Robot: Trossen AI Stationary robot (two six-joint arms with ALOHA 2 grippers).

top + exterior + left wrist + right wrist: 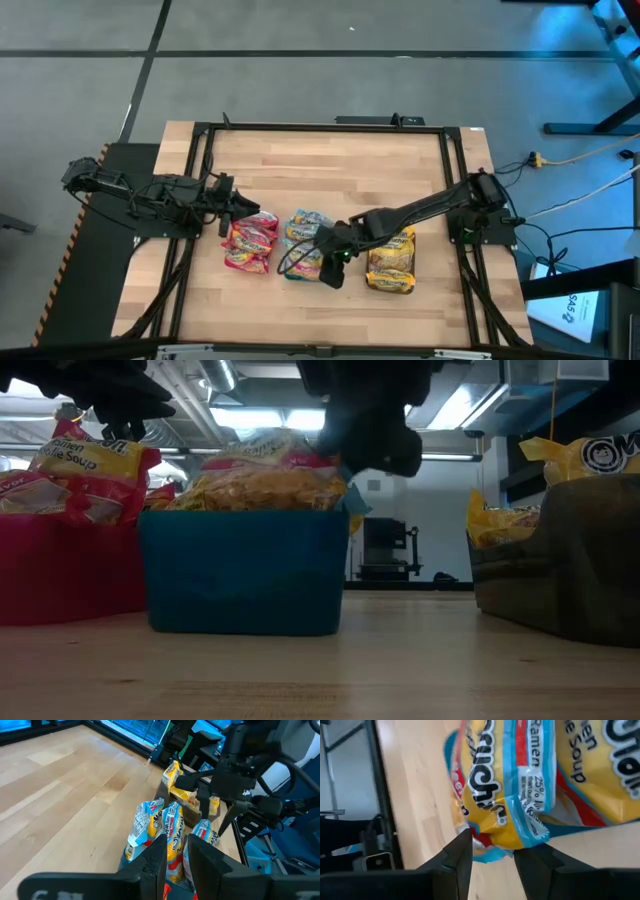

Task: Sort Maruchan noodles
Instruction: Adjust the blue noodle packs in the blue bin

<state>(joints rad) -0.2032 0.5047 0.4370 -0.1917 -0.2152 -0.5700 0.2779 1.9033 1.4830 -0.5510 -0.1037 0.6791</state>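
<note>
Both grippers at the sorted Maruchan packets, 3 trays in a row on the table [330, 160].

Right gripper [491, 851] sits at the blue-edged packets [520, 795] in the teal tray [243, 570], fingers slightly apart with a packet edge between them; grip not confirmable. Legible print: "Ramen", "Soup", "25%" (rest cut off). Left gripper [175, 852] hovers at the red packets [250, 243] in the red tray [60, 575], fingers narrowly apart, empty. Yellow packets [392, 262] fill the dark grey tray [570, 565].
</note>
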